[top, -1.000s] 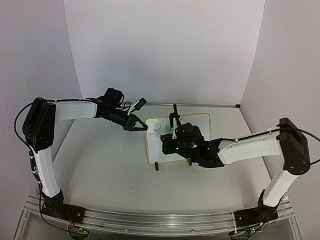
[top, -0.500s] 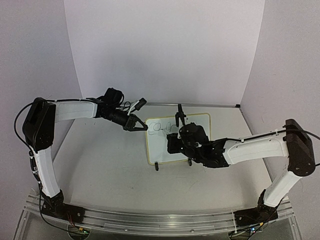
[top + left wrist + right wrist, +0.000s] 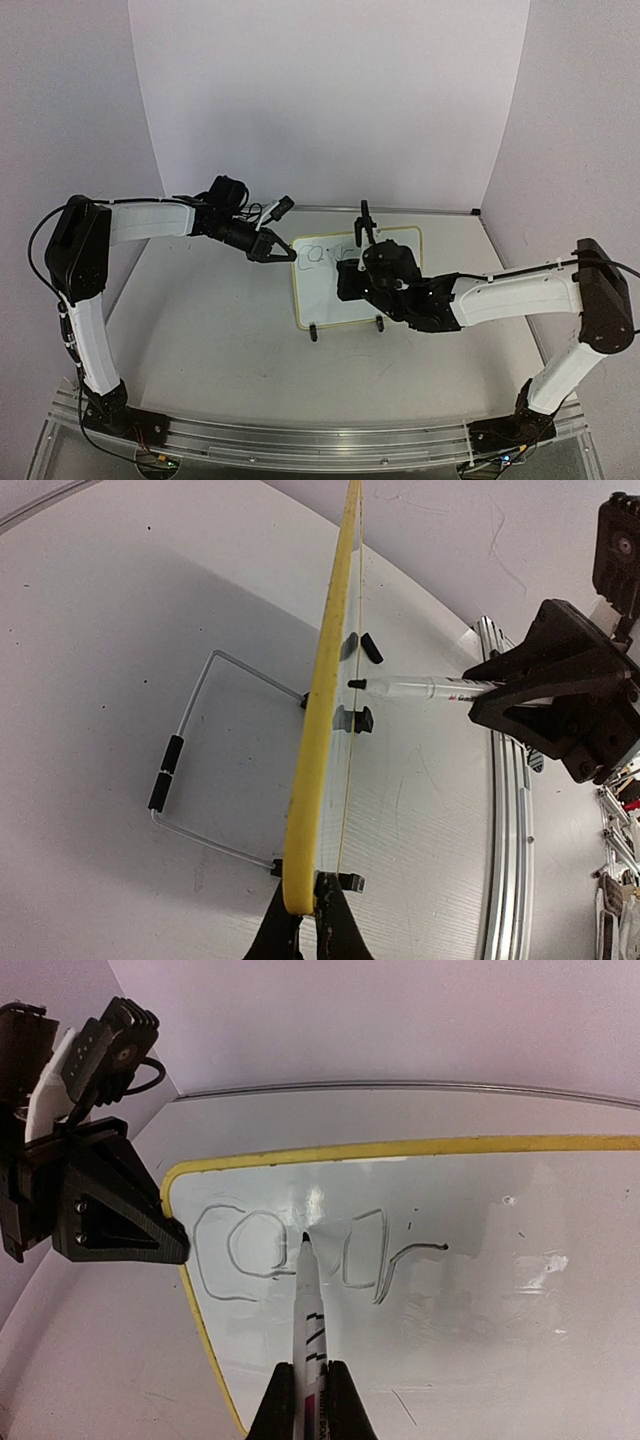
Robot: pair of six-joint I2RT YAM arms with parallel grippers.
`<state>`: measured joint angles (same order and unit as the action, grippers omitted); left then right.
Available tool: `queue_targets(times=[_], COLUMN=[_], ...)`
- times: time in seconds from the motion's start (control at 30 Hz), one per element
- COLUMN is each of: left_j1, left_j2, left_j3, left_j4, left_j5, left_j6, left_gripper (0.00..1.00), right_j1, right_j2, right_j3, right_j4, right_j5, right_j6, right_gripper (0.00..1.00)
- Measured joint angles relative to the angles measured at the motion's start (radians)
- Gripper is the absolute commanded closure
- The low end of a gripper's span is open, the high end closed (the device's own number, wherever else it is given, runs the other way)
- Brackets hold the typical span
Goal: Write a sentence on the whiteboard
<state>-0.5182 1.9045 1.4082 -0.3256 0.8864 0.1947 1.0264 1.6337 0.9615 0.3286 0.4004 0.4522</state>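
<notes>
The whiteboard (image 3: 318, 295) stands propped near the middle of the bench's (image 3: 200, 330) far edge. The left gripper (image 3: 285, 253) is clamped on its left rim. The right gripper (image 3: 310, 1400) is closed on a marker (image 3: 308, 1310), whose tip touches the sentence (image 3: 300, 1250), which is only partly written.

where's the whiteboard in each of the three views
Top: whiteboard at centre, between the two arms.
Left wrist: whiteboard seen edge-on, a yellow strip up the middle.
Right wrist: whiteboard fills the lower frame, marker against it.
Shared landmark: left gripper clamped on its left edge, in all three.
</notes>
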Motion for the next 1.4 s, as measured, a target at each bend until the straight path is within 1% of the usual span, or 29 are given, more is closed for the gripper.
queue_targets(times=[0.43, 0.97, 1.4], left_j1=[0.000, 0.000, 0.000], left_j2=[0.000, 0.000, 0.000], left_j3=[0.000, 0.000, 0.000], left_j4=[0.000, 0.000, 0.000], left_j5=[0.000, -0.004, -0.005], left_j6=[0.000, -0.001, -0.001], left_gripper=[1.00, 1.00, 1.00], right_j1=[0.000, 0.002, 0.006], right_j2=[0.020, 0.020, 0.012], right_j3=[0.009, -0.015, -0.015], right_j4=[-0.003, -0.003, -0.037], right_j5=[0.010, -0.001, 0.042], right_j6=[-0.002, 0.052, 0.035], right_gripper=[1.00, 1.00, 1.00])
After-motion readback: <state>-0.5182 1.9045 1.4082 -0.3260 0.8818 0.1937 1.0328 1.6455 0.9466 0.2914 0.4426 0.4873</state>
